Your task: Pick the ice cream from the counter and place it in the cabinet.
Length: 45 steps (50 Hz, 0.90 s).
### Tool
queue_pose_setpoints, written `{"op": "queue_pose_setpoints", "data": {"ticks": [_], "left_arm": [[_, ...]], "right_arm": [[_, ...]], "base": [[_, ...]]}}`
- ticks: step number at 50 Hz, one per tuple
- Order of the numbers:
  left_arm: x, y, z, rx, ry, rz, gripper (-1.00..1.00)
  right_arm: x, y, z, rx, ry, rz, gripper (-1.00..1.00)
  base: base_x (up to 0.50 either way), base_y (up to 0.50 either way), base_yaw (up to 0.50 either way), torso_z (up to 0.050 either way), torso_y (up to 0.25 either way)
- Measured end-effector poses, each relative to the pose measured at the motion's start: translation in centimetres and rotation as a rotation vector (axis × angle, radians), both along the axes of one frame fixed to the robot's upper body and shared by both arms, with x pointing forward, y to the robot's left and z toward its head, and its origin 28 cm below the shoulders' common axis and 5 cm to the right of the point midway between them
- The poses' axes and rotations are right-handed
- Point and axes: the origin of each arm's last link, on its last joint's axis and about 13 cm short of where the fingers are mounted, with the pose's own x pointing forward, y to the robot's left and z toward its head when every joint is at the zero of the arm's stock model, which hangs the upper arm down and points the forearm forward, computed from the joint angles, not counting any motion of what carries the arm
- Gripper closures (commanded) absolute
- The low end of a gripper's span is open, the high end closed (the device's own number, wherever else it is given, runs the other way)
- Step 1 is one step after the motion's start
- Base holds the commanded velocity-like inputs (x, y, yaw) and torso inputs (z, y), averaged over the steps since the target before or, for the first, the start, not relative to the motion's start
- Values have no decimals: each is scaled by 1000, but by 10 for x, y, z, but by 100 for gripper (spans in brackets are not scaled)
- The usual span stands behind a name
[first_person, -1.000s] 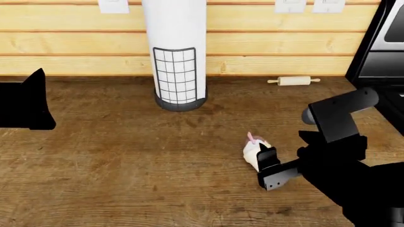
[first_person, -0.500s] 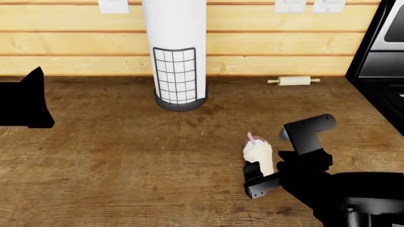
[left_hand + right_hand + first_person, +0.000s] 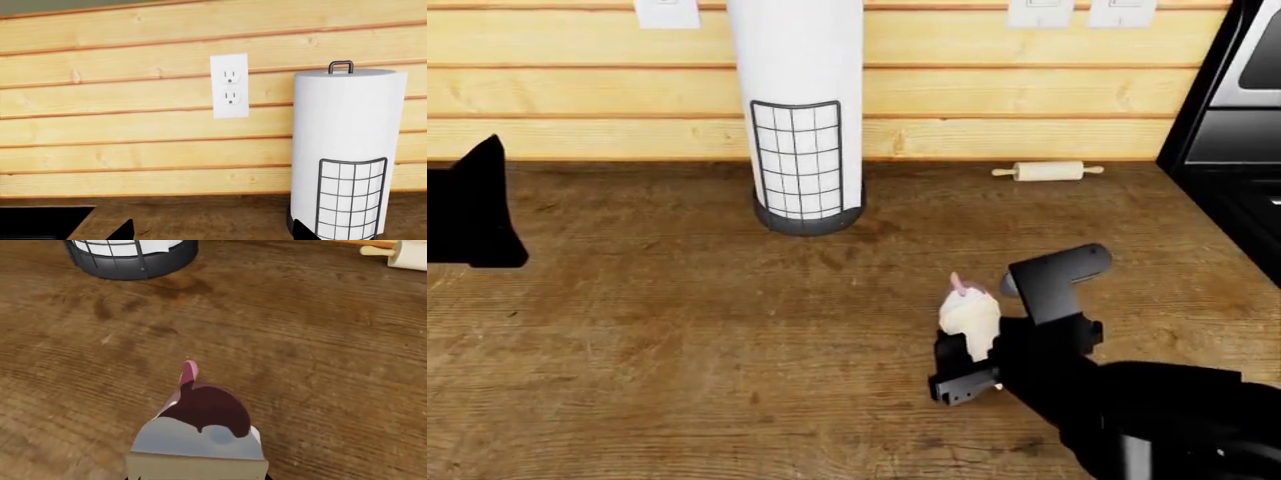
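Head view shows the ice cream [image 3: 970, 314] right of centre, low in the frame, on the counter [image 3: 667, 330] with its pink tip pointing toward the wall. My right claw [image 3: 988, 365] has it by the lower end, one dark finger below and left of it, the rest of the claw on its right; I judge the jaws clamped on it, low on the body so the tip stays free. In the right wrist view the ice cream [image 3: 200, 415] fills the bottom centre, tip aimed up the frame, counter [image 3: 320, 365] all round it; I cannot tell if it is lifted clear yet.

Farther out stand the paper towel roll [image 3: 797, 110] at upper centre and the rolling pin [image 3: 1049, 171] at upper right, both well apart from my grip. My left claw [image 3: 467, 210] waits at the left edge, out of the way; its jaws I cannot tell. No cabinet shows.
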Motion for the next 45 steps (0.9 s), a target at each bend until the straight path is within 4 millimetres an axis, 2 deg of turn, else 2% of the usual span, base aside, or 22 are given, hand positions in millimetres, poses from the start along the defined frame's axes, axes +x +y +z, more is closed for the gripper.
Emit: {"op": "queue_pose_setpoints", "data": {"ticks": [4,7,17,24,32,45], "left_arm": [[-1,0,1,0,-4,2,-100],[-1,0,2,0,-7,3,-100],[-3,-1,6,1,-16,1,-100],[-5,-1,9,0,-23,0,-100],[-7,-2,12,1,-31,-2,-100],[-8,-3,15,7,-33,-6,-100]], "right_arm": [[-5,0,7,-1,-18,12,100],[-9,2,21,-8,-61,23,100],[-34,15,107,-35,-367,89,100],[-56,23,151,-64,-600,128,100],[-74,28,178,-87,-792,160,100],[-85,33,204,-117,-971,191,100]], "base": [[0,0,0,0,0],[0,0,0,0,0],[0,0,0,0,0],[0,0,0,0,0],[0,0,0,0,0],[0,0,0,0,0]]}}
